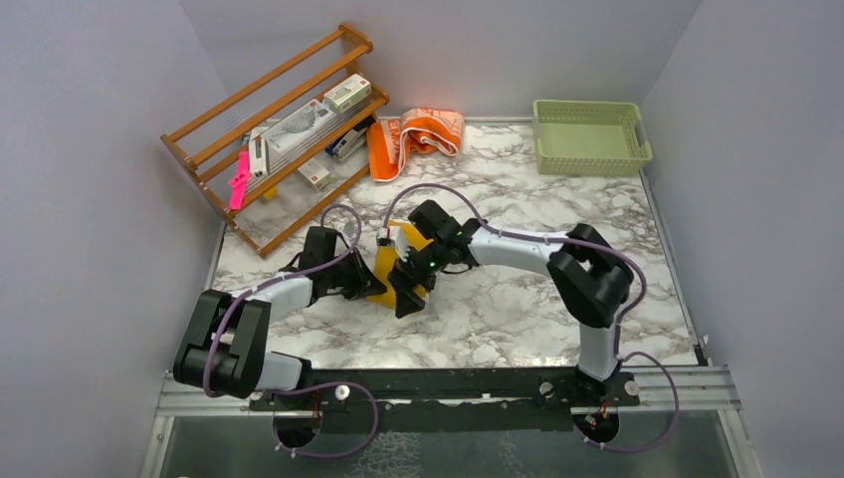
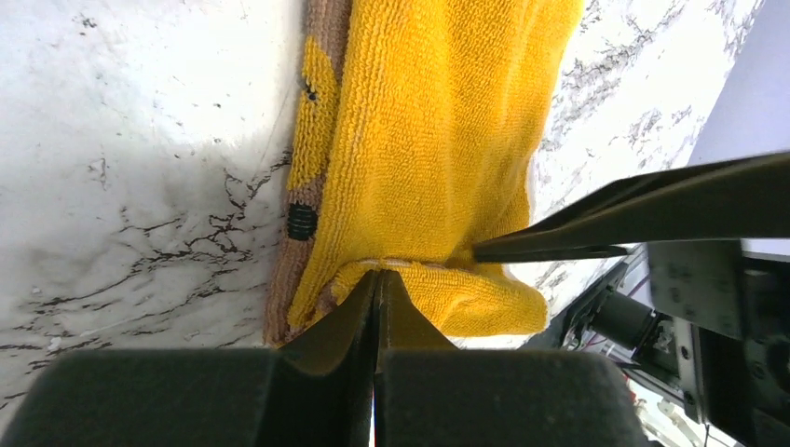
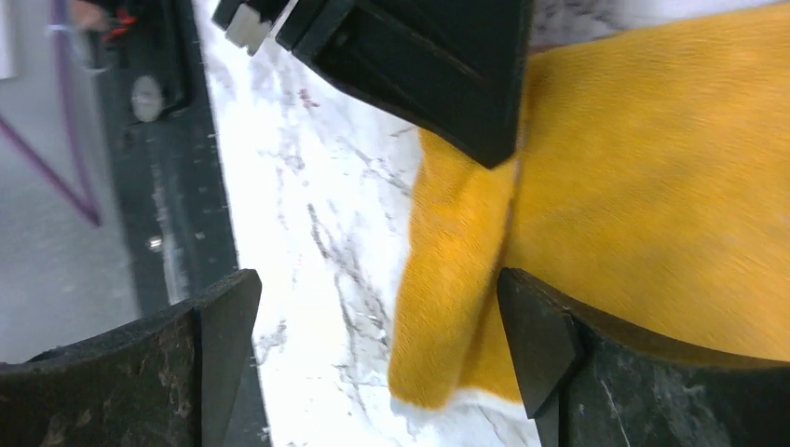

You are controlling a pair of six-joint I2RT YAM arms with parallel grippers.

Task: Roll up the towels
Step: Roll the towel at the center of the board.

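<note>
Two fixtures are standing at the back of the marble table point(image 1: 518, 309), a wooden rack point(image 1: 279, 129) and a green basket point(image 1: 590, 137), with the orange towel point(image 1: 418, 134) lying crumpled beside the rack. The yellow towel point(image 2: 438, 140) is lying mid-table, the left gripper point(image 2: 377, 279) pinching its folded edge and the right gripper point(image 3: 377, 298) gaping wide, crowding in over the same end.

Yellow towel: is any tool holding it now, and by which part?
The left tool pinches the yellow towel by a fold at its edge. The right tool is open, holding nothing.
</note>
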